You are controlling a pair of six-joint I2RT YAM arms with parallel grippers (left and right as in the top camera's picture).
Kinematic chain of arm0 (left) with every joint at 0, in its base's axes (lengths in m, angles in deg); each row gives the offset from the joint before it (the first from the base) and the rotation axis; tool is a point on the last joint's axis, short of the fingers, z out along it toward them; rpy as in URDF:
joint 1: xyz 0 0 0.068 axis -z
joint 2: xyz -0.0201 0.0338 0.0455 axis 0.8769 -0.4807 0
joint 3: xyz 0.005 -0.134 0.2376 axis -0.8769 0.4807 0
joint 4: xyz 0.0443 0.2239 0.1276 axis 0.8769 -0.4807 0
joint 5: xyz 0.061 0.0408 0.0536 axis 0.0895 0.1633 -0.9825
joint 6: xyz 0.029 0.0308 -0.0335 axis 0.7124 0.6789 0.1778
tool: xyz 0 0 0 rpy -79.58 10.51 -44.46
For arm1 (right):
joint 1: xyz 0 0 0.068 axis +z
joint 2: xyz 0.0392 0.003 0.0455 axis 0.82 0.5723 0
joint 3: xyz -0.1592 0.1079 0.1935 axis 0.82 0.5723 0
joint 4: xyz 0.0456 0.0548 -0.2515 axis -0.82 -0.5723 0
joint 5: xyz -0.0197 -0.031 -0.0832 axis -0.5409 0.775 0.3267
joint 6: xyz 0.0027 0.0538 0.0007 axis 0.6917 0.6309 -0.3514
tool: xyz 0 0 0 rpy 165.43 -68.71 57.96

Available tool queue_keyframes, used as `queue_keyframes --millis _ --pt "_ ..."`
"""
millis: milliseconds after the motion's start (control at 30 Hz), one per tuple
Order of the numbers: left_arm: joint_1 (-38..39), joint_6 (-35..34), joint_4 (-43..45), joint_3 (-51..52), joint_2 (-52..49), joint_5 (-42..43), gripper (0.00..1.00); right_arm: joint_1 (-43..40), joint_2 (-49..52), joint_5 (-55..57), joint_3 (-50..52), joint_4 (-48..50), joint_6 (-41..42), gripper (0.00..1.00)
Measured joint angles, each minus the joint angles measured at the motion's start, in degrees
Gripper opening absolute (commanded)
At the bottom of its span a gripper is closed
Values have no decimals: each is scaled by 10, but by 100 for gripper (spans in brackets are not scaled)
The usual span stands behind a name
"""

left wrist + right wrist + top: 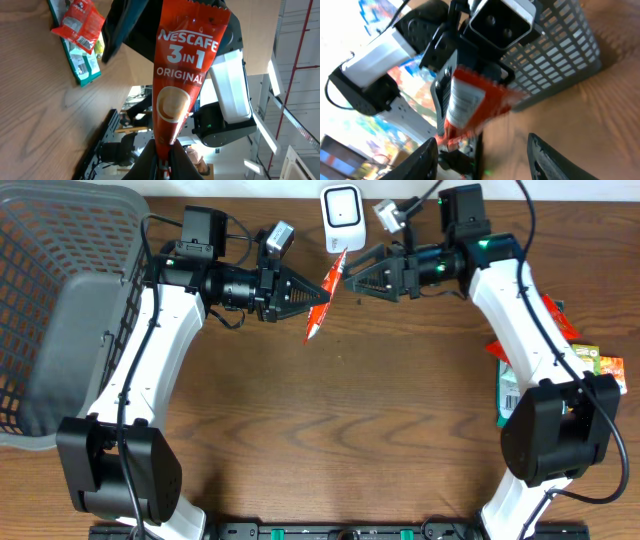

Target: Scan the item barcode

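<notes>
The item is a red Nescafé 3-in-1 sachet (321, 298), held above the table by its middle with my left gripper (303, 295) shut on it. In the left wrist view the sachet (180, 75) rises from between the closed jaws of the left gripper (164, 162), its printed front facing the camera. My right gripper (352, 279) stands open just right of the sachet's upper end. In the right wrist view the sachet (470, 100) shows a white label, blurred, ahead of the spread fingers (422, 160), with nothing between them. A white scanner (341, 210) stands at the back edge.
A grey mesh basket (60, 310) fills the left side of the table and shows behind the sachet as a grid wall (560, 50). Several packets lie at the right edge: a red one (80, 25), a green box (82, 65) and a colourful pack (605, 365).
</notes>
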Motion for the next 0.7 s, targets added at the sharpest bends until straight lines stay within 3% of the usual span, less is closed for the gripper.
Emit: queue_keyframes --millis 167,467,533,700 --pt "0 0 8 0 0 0 8 24 0 0 0 40 82 40" --pt "-1 0 19 0 0 -5 10 35 0 -5 0 104 152 10" --pt "0 0 21 0 0 -7 16 36 0 -8 0 125 169 5" --pt "0 -2 21 0 0 -38 51 36 0 11 0 149 199 1"
